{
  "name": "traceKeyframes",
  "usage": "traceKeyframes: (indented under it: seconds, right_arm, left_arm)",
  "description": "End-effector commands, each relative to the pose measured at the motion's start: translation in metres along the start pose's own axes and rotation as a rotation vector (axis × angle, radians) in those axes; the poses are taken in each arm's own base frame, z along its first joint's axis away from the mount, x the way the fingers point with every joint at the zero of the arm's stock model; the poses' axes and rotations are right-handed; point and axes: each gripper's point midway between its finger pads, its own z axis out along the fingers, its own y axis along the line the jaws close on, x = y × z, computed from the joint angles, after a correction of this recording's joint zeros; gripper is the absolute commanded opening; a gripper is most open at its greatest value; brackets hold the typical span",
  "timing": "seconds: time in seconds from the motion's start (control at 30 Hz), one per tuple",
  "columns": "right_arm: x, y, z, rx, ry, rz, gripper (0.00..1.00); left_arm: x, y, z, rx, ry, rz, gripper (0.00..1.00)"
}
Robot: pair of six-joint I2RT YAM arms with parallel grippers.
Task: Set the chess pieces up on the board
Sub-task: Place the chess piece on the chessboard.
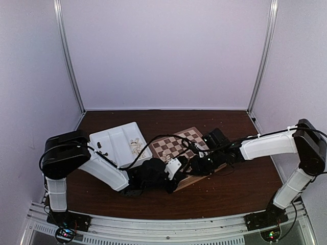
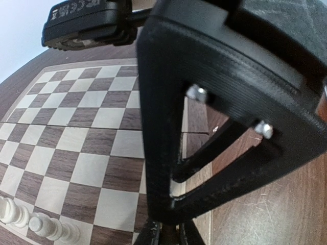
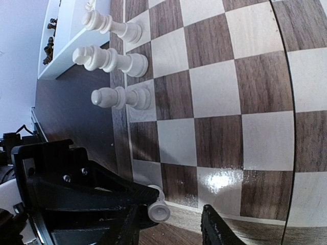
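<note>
Along the left edge of the board [image 3: 219, 102] I count three white pieces [image 3: 110, 58] standing; open squares fill the right. At the bottom border one white pawn [image 3: 159, 209] sits between the parted jaws of my right gripper [image 1: 195, 167]. On my left gripper [image 2: 168, 237] the jaws look narrow; I cannot tell what they hold.

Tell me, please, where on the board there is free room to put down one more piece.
Free: the middle squares of the board, everything beyond the edge row holding three white pieces. Crowded: that row, and the border corner where the left gripper and right gripper meet around another white piece.
</note>
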Motion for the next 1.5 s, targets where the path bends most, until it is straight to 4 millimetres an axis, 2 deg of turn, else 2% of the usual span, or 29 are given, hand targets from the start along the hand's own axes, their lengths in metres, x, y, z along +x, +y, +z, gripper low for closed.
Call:
traceKeyframes:
  seconds: [0.0,0.37,0.7,0.87,1.07,1.17,1.33,1.47]
  right_arm:
    - [-0.007,0.015,0.006,-0.072,-0.004,0.02,0.42]
    - [-0.004,0.029,0.01,-0.196,-0.001,0.095,0.3]
    - [0.002,0.022,0.005,-0.16,0.004,0.096,0.24]
    - [0.003,0.018,0.001,-0.122,0.0,0.077,0.26]
    - [-0.004,0.025,-0.012,-0.118,-0.036,0.038,0.35]
    - [-0.007,0.026,-0.019,-0.103,-0.056,0.018,0.35]
    - [-0.009,0.025,-0.031,-0.077,-0.092,-0.006,0.37]
    - [-0.007,0.022,-0.041,-0.047,-0.108,-0.025,0.37]
  left_arm:
    - [0.013,0.0,0.001,-0.016,0.018,0.02,0.12]
    - [0.023,-0.001,0.003,-0.03,0.044,0.035,0.16]
    - [0.025,-0.001,0.004,-0.038,0.055,0.042,0.2]
    - [0.024,-0.002,0.003,-0.041,0.058,0.042,0.22]
    - [0.018,0.0,-0.003,-0.053,0.052,0.021,0.3]
    - [0.016,0.003,-0.004,-0.07,0.055,0.021,0.26]
    - [0.016,0.007,-0.003,-0.1,0.061,0.003,0.1]
    - [0.019,0.006,-0.006,-0.089,0.061,-0.021,0.09]
